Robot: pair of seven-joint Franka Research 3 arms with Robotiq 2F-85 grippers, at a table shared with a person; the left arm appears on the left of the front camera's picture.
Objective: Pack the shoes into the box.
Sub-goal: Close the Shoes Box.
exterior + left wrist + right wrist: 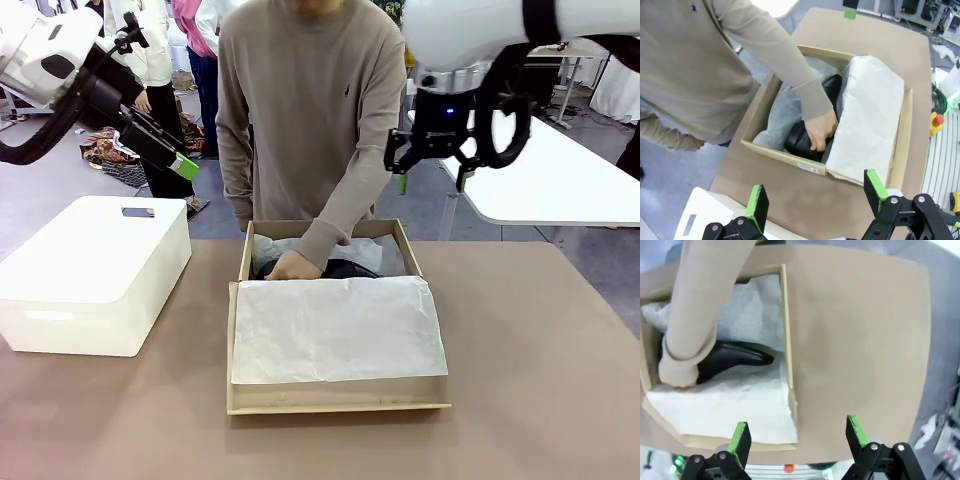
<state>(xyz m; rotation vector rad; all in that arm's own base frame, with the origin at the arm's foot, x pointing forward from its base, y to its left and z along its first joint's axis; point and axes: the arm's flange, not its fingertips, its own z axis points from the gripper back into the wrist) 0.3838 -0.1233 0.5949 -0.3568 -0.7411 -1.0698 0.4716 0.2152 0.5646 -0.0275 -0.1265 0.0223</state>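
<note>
The tan cardboard box (420, 262) lies open in the middle of the table, with white tissue paper (335, 328) draped over its near half. A person's hand (294, 266) presses a glossy black shoe (802, 136) down into the far part of the box (771, 152); the same shoe (735, 359) lies partly under the tissue. My left gripper (165, 150) hangs open high at the left, above the white bin. My right gripper (430, 178) hangs open high at the right, above the box's right side. Both wrist views show green pads wide apart with nothing between them.
A large white plastic bin (92, 275) with a closed lid stands on the table's left side. The person stands at the far edge, leaning over the box. A white table (560, 185) lies behind at the right. Bare brown tabletop (540, 360) spreads right of the box.
</note>
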